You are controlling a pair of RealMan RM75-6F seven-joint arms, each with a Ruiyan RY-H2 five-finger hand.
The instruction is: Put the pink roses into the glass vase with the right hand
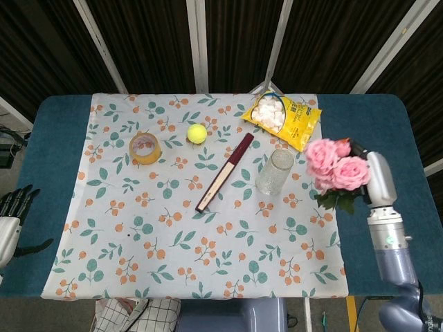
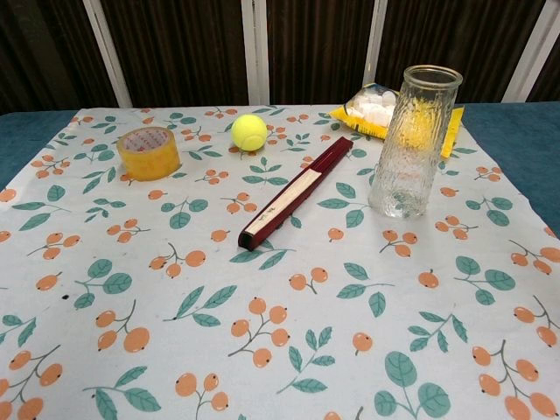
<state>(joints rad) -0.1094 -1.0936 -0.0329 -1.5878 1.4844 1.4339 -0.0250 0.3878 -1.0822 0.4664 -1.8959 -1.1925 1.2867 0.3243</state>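
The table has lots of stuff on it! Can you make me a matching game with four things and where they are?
Things:
1. pink roses
2. glass vase
3. tennis ball
4. tape roll

Places:
A. standing upright on the flowered cloth, with nothing in it
B. lying near the cloth's left side
C. held up by the right hand, off to the vase's right
D. between the tape roll and the folded fan

Pairs: 1-C, 2-A, 3-D, 4-B
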